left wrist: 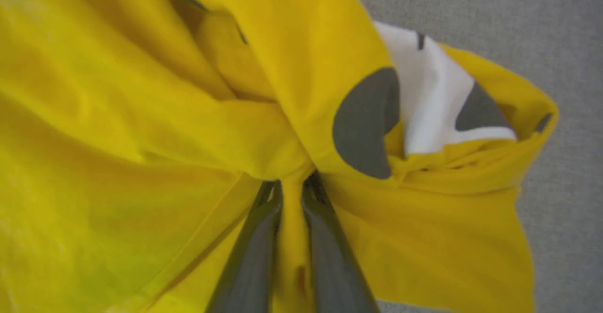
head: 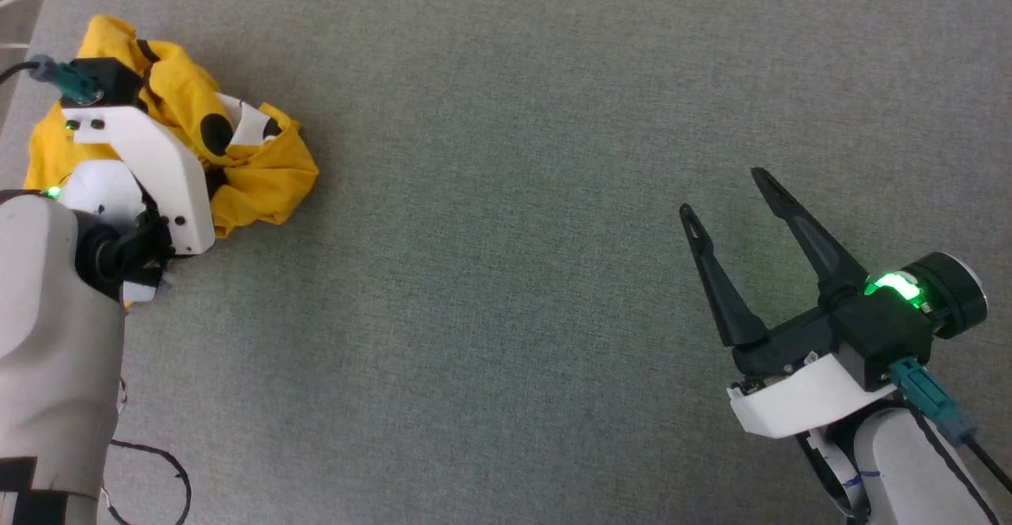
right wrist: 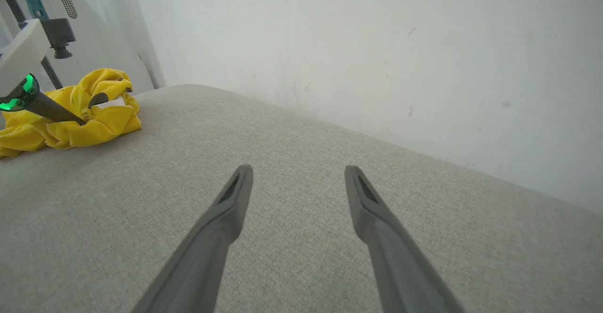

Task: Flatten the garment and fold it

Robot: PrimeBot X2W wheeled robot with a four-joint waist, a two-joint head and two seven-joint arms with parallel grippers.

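Bright yellow garment (head: 261,181), crumpled in a heap, white-and-black print showing

the left end effector (left wrist: 292,185) and the right end effector (head: 723,190) each have two long dark grey fingers that get narrow toward the tip, with a small slot near the end. on the right side the fingers come from a black block with a white plastic shell (head: 791,406) under it. a green light (head: 893,286) glows beside a round black cap (head: 957,292). a teal plug (head: 925,398) carries a black cable (head: 992,466). the left forearm (head: 47,327) is pale grey.
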